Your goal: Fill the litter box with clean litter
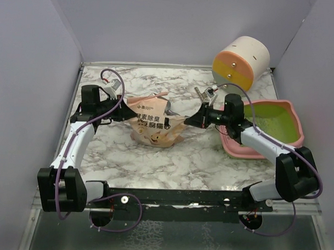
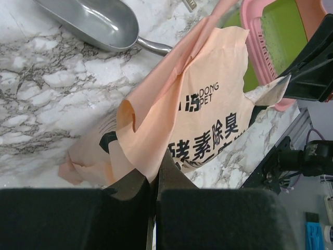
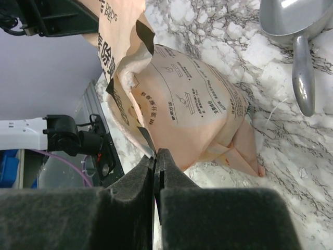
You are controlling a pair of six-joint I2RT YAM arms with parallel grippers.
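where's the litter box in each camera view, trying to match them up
top external: the litter box sits at the right side of the table, just in front of the round drum.
left wrist: top right corner, pink rim and green inside, beyond the bag.
right wrist: not in it.
shared landmark: the tan paper bag, seen in all three views.

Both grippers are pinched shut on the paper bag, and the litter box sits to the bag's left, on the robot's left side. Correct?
Not quite. The litter box sits to the right of the bag, on the robot's right side, as the top view shows. The rest holds: the left gripper and the right gripper are both shut on the bag's edges.
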